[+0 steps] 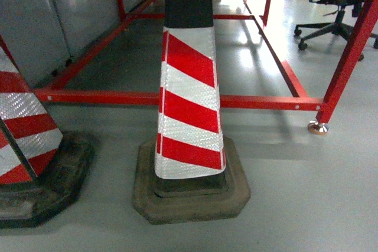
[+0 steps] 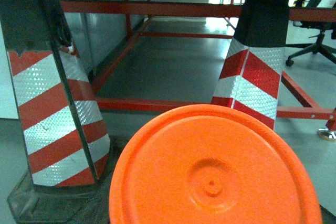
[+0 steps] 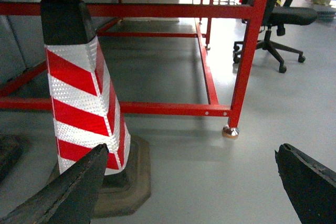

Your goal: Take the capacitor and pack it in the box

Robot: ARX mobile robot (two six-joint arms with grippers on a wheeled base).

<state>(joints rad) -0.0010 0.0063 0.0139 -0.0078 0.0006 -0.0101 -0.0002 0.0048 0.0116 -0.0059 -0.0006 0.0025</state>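
Note:
An orange round face (image 2: 212, 174) with a dimple at its middle fills the bottom of the left wrist view, right where my left gripper's jaws would be. It hides both fingers, and I cannot tell whether it is the capacitor or whether it is held. My right gripper (image 3: 189, 187) is open above the bare grey floor, its black fingers (image 3: 68, 192) wide apart with nothing between them. The box is out of view in all three views. Neither arm shows in the head view.
A red-and-white striped cone (image 1: 189, 98) on a dark rubber base stands straight ahead, and a second cone (image 1: 23, 134) at the left. Behind them runs a red steel table frame (image 1: 177, 100) with a footed leg (image 1: 318, 127). An office chair (image 1: 336, 25) stands at the back right.

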